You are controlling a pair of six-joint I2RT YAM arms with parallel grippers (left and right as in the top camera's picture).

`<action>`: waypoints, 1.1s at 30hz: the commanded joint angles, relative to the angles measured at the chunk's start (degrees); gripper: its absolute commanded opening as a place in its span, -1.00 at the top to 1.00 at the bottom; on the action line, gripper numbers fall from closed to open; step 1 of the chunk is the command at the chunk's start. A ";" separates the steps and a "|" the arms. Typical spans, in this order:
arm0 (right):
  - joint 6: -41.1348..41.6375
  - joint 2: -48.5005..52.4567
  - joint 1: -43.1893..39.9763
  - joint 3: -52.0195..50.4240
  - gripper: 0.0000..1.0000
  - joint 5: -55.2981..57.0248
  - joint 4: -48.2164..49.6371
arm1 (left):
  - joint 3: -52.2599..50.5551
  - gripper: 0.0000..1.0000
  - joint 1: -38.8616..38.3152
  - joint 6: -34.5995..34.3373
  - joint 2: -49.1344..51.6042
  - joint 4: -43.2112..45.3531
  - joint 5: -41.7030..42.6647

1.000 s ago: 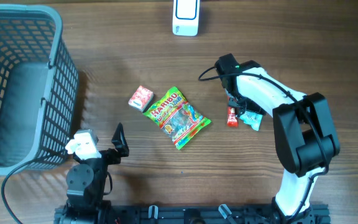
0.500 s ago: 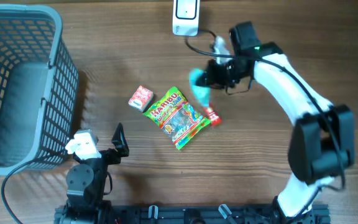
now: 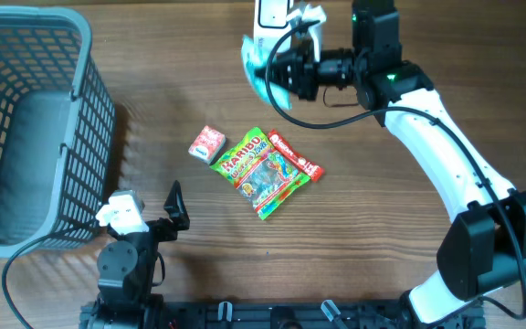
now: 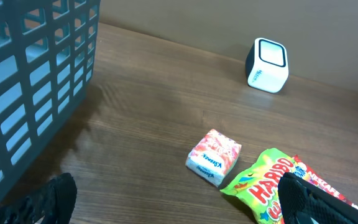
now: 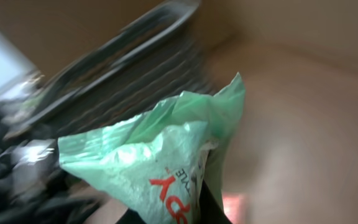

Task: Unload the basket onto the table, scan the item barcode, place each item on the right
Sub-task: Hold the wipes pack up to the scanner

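Right gripper (image 3: 278, 73) clamping a pale green packet (image 3: 252, 66), holding it raised by the left side of the white scanner (image 3: 272, 26) at the far edge, left gripper (image 4: 179, 202) sitting spread wide near the basket (image 3: 26, 128), Haribo bag (image 3: 261, 174) lying mid-table.

Print on the green packet (image 5: 148, 149) is blurred, cut off.

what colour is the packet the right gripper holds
The packet is mint green with red lettering; right wrist view shows it best.
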 commanded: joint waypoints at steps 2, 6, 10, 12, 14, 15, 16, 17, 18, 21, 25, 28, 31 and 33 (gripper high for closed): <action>3.28 2.16 0.28 1.36 0.92 19.10 9.64 | -0.35 -1.00 -0.22 -0.70 -0.13 0.24 -0.35; 0.22 10.54 0.28 7.93 0.91 25.22 12.20 | -0.35 -1.00 -0.22 -0.70 -0.13 0.24 -0.35; -3.56 23.61 0.28 23.30 0.91 31.93 9.20 | -0.35 -1.00 -0.22 -0.70 -0.13 0.24 -0.35; -4.57 30.58 0.28 31.39 0.91 37.99 8.07 | -0.35 -1.00 -0.22 -0.70 -0.13 0.24 -0.35; -5.11 35.32 0.66 36.54 0.91 40.72 8.20 | -0.35 -1.00 -0.22 -0.70 -0.13 0.24 -0.35; -5.09 36.26 0.94 37.09 0.91 41.92 8.72 | -0.35 -1.00 -0.22 -0.70 -0.13 0.24 -0.35; -5.07 37.51 1.42 37.22 0.91 45.22 11.04 | -0.35 -1.00 -0.22 -0.70 -0.13 0.24 -0.35; -5.07 38.40 1.79 37.24 0.91 46.90 12.79 | -0.35 -1.00 -0.22 -0.70 -0.13 0.24 -0.35; -5.07 39.28 2.32 37.24 0.91 47.67 14.53 | -0.35 -1.00 -0.22 -0.70 -0.13 0.24 -0.35; -9.09 41.75 4.52 37.24 0.91 56.02 16.13 | -0.35 -1.00 -0.22 -0.70 -0.13 0.24 -0.35; -11.58 43.43 5.11 37.24 0.91 60.48 15.61 | -0.35 -1.00 -0.22 -0.70 -0.13 0.24 -0.35; -11.13 43.36 5.05 39.15 0.91 61.40 13.75 | -0.35 -1.00 -0.22 -0.70 -0.13 0.24 -0.35; -12.55 38.99 4.96 41.13 0.91 65.13 4.79 | -0.35 -1.00 -0.22 -0.70 -0.13 0.24 -0.35; -12.68 32.63 3.69 41.13 0.91 73.13 -6.86 | -0.35 -1.00 -0.22 -0.70 -0.13 0.24 -0.35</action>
